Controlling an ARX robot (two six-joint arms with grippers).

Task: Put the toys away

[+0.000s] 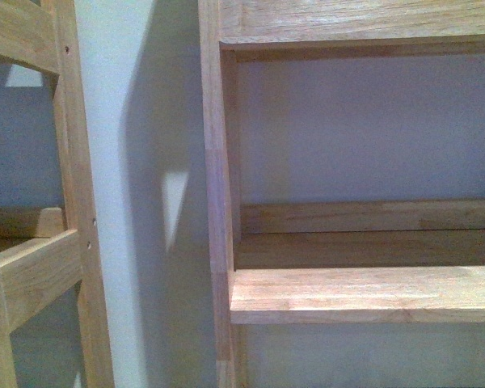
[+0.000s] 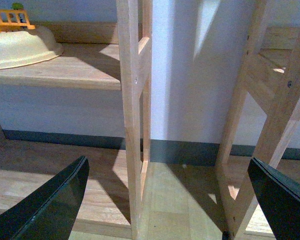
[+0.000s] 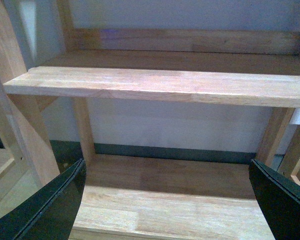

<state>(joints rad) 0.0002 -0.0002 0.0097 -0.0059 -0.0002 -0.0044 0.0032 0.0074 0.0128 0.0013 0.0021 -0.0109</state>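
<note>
The toys are out of view in the front and right wrist views. My left gripper is open with nothing between its dark fingers. It faces the gap between two wooden shelf units, over a strip of pale floor. My right gripper is also open and empty, with its fingers spread over the low wooden shelf board. Neither arm shows in the front view.
A cream basin with an orange slatted piece behind it sits on the left unit's shelf. Upright posts flank the floor gap. A bare shelf spans the right unit, and a white wall stands behind.
</note>
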